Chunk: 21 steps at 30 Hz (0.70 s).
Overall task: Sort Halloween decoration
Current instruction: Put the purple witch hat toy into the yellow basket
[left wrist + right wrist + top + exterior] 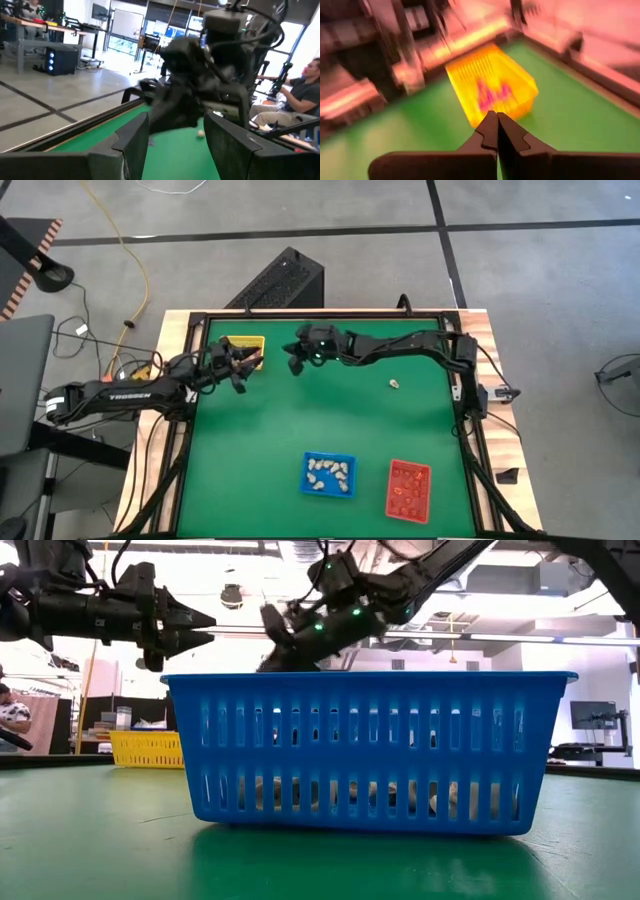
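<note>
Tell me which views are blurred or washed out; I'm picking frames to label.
Right wrist view: heavily motion-smeared with a pink wash, though the yellow tray and the shut right claw stay readable. Left wrist view: the right arm's dark body up close is soft, the lone whitish trinket small. Low view: bright ceiling lights backlight both arms; blue tray sharp. High view: evenly lit, clear.

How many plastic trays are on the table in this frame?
3. The yellow tray sits at the far left by the left arm's fingers, the blue tray at the near centre, and the red tray just right of it. None appears hidden.
</note>
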Available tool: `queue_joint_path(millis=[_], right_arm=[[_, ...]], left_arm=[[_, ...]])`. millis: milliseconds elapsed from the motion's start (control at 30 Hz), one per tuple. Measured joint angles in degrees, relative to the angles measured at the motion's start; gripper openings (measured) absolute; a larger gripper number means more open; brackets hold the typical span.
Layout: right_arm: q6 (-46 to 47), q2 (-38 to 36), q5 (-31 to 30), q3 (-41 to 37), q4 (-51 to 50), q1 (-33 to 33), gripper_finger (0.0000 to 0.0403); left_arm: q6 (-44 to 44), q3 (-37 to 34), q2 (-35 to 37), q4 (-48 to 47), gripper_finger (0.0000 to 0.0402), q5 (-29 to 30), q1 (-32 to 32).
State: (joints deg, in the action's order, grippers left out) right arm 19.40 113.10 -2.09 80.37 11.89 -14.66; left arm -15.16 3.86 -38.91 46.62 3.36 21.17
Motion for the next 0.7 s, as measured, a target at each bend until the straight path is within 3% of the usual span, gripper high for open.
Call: queue_joint_path(millis=[67, 167, 500, 633, 700], right_arm=[[0.04, 2.1, 1.52, 1.6, 5.55, -0.42, 0.0021], [0.48, 8.16, 6.52, 8.54, 5.82, -0.85, 0.0021], [0.22, 31.24, 9.64, 41.98, -3.95, -2.47, 0.0021], [0.15, 36.83, 9.77, 52.84, -11.38, -2.38, 0.0029], [-0.04, 37.71, 9.77, 54.71, -14.19, -2.24, 0.0047]], left_arm=[[-0.37, 0.0, 1.58, -0.68, 0.0179, -0.22, 0.0], [-0.5, 0.0, 3.92, -1.36, 0.0179, -1.02, 0.0], [-0.35, 0.04, 14.04, -8.52, 0.0179, -1.69, 0.0], [0.89, 0.04, 17.67, -12.38, 0.0179, -1.6, 0.0], [1.01, 0.04, 19.18, -13.88, 0.0179, -1.59, 0.02]])
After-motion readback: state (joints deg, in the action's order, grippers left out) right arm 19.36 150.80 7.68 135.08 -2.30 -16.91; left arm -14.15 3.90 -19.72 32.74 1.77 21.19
